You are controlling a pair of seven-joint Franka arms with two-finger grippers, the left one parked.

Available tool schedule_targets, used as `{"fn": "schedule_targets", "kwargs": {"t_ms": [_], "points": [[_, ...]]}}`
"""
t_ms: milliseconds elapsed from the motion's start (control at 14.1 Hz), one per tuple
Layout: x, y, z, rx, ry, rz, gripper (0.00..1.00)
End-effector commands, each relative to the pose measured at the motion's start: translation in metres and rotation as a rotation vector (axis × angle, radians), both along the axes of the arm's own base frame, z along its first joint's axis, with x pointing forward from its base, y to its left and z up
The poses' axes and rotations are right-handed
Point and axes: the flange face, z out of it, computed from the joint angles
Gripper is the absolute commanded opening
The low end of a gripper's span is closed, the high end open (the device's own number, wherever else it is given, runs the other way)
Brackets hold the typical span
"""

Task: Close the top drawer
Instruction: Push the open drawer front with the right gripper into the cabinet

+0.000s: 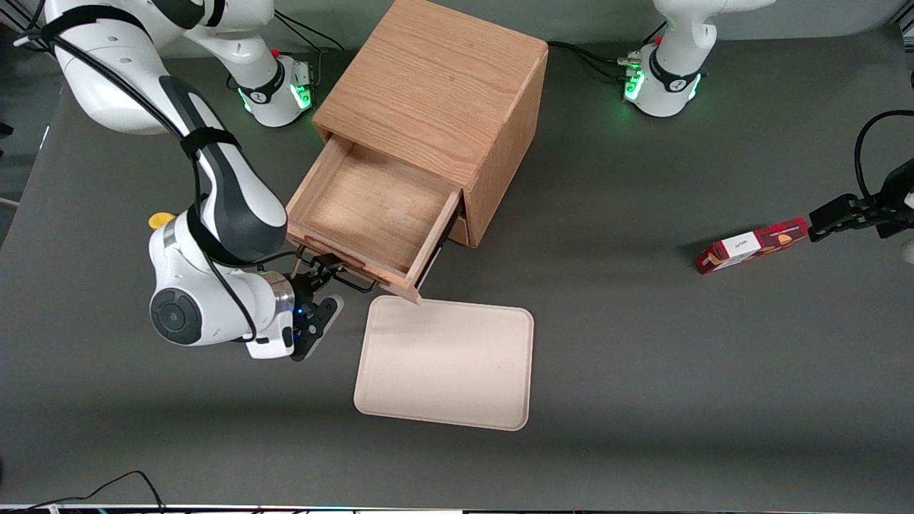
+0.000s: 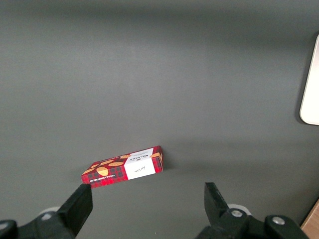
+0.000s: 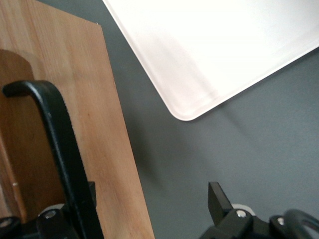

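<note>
The top drawer (image 1: 371, 207) of the oak cabinet (image 1: 435, 93) is pulled far out, an empty shallow tray. Its black wire handle (image 1: 348, 278) is on the front panel, which faces the front camera. My right gripper (image 1: 321, 293) is at that front panel, close to the handle, and it is open. In the right wrist view the gripper (image 3: 144, 211) has its jaws wide apart, with the drawer's front panel (image 3: 99, 124) between them and the handle (image 3: 55, 149) across the left finger. One finger (image 3: 218, 199) is out over the grey table. The other is mostly hidden by the handle.
A beige tray (image 1: 443, 360) lies flat on the table just in front of the open drawer, and it also shows in the right wrist view (image 3: 214, 45). A red cookie box (image 1: 750, 245) lies toward the parked arm's end. A small yellow object (image 1: 161, 220) sits beside my forearm.
</note>
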Motion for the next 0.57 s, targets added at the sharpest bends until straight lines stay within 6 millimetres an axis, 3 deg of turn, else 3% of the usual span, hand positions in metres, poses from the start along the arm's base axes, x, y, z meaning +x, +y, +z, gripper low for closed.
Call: {"fn": "schedule_targets", "kwargs": {"t_ms": [0, 497], "points": [[-0.023, 0.005, 0.004, -0.009, 0.001, -0.015, 1.0], [-0.055, 0.021, 0.003, -0.01, 0.006, -0.011, 1.0]]}}
